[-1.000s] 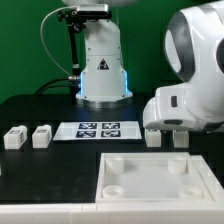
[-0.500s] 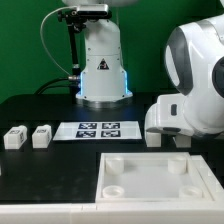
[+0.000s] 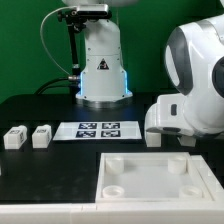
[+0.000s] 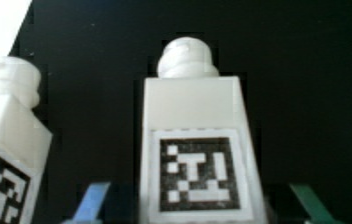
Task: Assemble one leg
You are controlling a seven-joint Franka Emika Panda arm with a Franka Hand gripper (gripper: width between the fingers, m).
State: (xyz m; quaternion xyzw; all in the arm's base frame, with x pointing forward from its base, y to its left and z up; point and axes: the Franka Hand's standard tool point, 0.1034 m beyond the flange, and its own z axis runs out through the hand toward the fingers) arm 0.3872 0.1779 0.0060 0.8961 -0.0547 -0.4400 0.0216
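Note:
In the wrist view a white leg (image 4: 194, 130) with a black-and-white tag on its face lies between my gripper's (image 4: 194, 206) two fingers (image 4: 95, 200). The gripper is closed on this leg and holds it. A second leg (image 4: 13, 130) lies right beside it. In the exterior view the arm's white hand (image 3: 180, 115) hangs low over these two legs (image 3: 153, 140) at the exterior view's right and hides the fingers. Two more legs (image 3: 14, 137) lie at the exterior view's left.
The large white tray-like piece (image 3: 155, 180) with round corner sockets lies at the front. The marker board (image 3: 97, 129) lies mid-table. The robot's base (image 3: 103, 65) stands at the back.
The arm's hand has come down closer over the two legs at the exterior view's right. Over the last half second it has barely moved.

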